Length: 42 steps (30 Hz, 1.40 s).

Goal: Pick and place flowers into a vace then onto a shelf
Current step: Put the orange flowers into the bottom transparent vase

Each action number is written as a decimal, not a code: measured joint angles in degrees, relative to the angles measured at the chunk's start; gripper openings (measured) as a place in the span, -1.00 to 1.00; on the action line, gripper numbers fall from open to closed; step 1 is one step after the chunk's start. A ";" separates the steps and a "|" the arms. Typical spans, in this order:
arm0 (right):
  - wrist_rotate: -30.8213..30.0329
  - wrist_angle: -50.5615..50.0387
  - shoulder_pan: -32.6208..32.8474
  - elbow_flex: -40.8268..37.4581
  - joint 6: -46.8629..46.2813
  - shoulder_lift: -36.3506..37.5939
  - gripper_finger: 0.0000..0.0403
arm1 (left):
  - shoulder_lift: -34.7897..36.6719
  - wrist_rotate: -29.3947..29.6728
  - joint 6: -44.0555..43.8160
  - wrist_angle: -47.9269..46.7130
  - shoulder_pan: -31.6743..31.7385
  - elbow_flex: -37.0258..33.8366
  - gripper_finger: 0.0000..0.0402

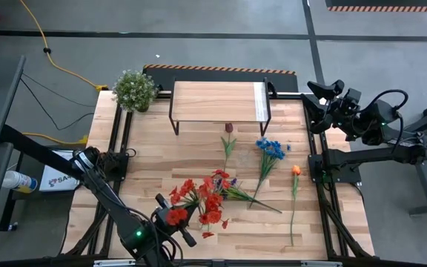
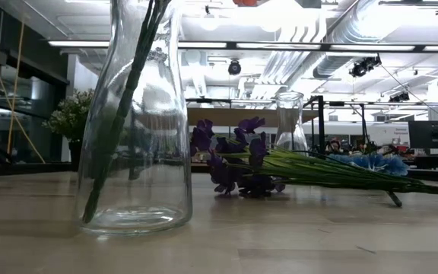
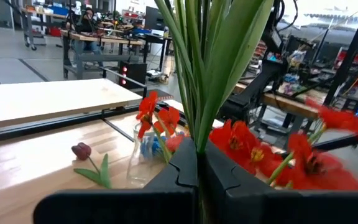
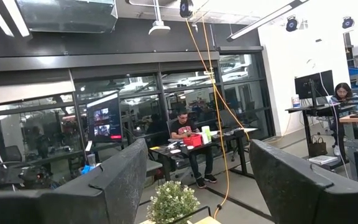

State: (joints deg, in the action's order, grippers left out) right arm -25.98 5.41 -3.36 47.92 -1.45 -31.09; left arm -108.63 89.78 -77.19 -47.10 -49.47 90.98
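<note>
My left gripper [image 1: 178, 221] stands at the table's near edge, shut on a bunch of red flowers [image 3: 309, 163] with green stems. In the low view their stems [image 2: 128, 99] reach down into a near glass vase [image 2: 137, 183] that stands on the table. A second, smaller glass vase [image 2: 289, 122] stands farther back, with purple blooms [image 1: 212, 200] beside it. Purple [image 2: 238, 156], maroon [image 1: 228, 137], blue [image 1: 269, 148] and orange [image 1: 295, 172] flowers lie on the tabletop. The shelf [image 1: 219, 101] stands at the far side. My right gripper [image 4: 191, 180] is open, raised at the far right. My left gripper pinches the bunch's green stems and leaves [image 3: 197, 134] between its two shut fingers. The fingers point level, coming from the table's near left, and lie across the stems. The stems stand upright, and their lower ends slant down to the near vase's floor [image 2: 90, 215].
A bushy potted plant [image 1: 134, 90] sits at the far left corner beside the shelf. The loose flowers take up the table's middle and right. Bare planks lie left of the red blooms. People sit at desks in the room beyond.
</note>
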 joint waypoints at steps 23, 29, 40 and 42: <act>2.40 5.09 0.01 -0.02 -0.02 0.02 0.34 | -6.79 -0.51 -7.27 -0.45 1.49 -0.03 -0.67; 2.54 5.01 0.02 -0.02 -0.04 0.02 0.34 | -6.79 -1.78 -7.15 -0.52 1.46 -0.03 -0.59; 2.57 4.74 0.01 -0.02 -0.02 0.02 0.34 | -6.76 -5.49 -7.13 -0.89 1.46 -0.03 -0.75; 2.58 4.72 0.02 -0.02 -0.02 0.02 0.34 | -6.76 -5.51 -7.13 -1.07 1.46 -0.03 -0.76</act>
State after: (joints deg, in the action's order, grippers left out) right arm -23.40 10.13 -3.34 47.90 -1.48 -31.07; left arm -115.39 84.27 -84.31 -48.16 -48.01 90.96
